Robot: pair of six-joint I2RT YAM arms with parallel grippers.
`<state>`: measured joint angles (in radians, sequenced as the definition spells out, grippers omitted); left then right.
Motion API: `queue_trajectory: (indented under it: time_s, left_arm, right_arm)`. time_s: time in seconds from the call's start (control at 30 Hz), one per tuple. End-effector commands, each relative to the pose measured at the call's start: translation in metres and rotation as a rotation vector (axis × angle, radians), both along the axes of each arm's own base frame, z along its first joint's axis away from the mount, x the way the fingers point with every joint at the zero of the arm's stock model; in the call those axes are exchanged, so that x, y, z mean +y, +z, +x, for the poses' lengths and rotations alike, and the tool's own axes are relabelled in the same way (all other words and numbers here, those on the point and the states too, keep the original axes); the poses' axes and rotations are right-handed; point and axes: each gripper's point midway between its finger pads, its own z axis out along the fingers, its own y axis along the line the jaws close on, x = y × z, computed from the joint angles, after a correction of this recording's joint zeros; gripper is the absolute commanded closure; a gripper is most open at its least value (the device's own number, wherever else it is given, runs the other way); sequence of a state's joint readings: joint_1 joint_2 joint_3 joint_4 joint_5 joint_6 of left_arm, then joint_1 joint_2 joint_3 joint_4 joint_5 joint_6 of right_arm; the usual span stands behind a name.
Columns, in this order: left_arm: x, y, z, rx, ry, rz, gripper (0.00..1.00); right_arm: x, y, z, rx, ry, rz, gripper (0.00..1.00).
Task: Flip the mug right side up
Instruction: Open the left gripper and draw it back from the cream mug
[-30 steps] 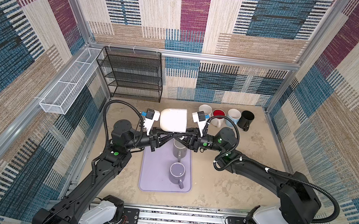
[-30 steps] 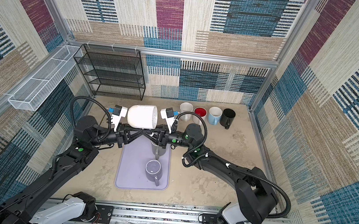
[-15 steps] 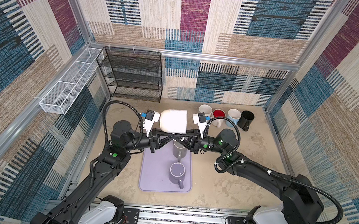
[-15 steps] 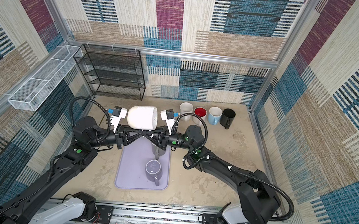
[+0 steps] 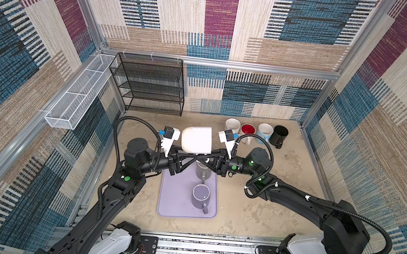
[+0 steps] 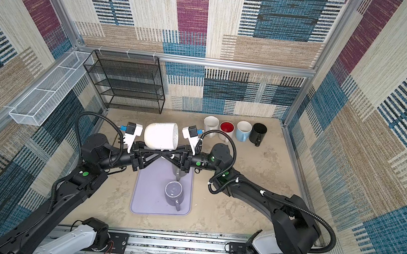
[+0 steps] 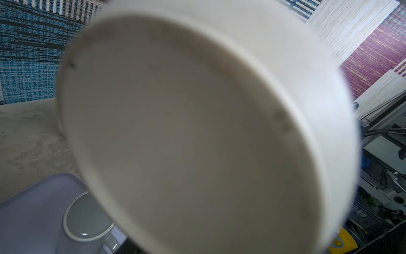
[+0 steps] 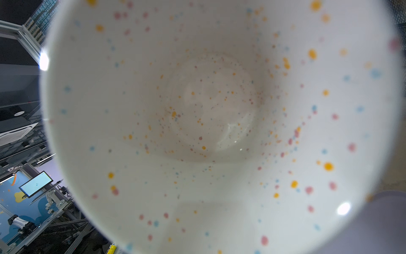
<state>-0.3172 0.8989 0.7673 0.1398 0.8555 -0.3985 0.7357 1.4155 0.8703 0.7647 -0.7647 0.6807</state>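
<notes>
White mug [image 5: 196, 139] on its side, aloft over tray's [image 5: 173, 202] far edge, mouth toward right hand [image 5: 205, 159], clamped on it; left hand [image 5: 191, 158] at its base end, opening unclear.

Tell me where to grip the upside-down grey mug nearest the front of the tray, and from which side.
Grip the grey mug by its handle, coming from the near edge of the tray, on the robot's side. The mug stands upside down, and the handle juts toward that edge, slightly rightward in both top views, with bare tray beside it for the fingers.
</notes>
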Motion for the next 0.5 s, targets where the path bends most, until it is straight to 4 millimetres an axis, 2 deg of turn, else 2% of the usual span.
queue_trajectory:
  time_s: [0.0, 0.27, 0.47]
  left_arm:
    - [0.003, 0.002, -0.004, -0.063, 0.008, 0.029, 0.51]
    - [0.005, 0.003, -0.001, -0.067, 0.037, 0.029, 0.51]
    - [0.009, 0.001, 0.0, -0.06, 0.071, 0.04, 0.52]
  right_arm:
    - [-0.008, 0.023, 0.009, -0.043, -0.078, 0.072, 1.0]
    - [-0.009, 0.02, 0.01, -0.042, -0.086, 0.05, 1.0]
    - [-0.008, 0.012, 0.028, -0.036, -0.177, -0.04, 1.0]
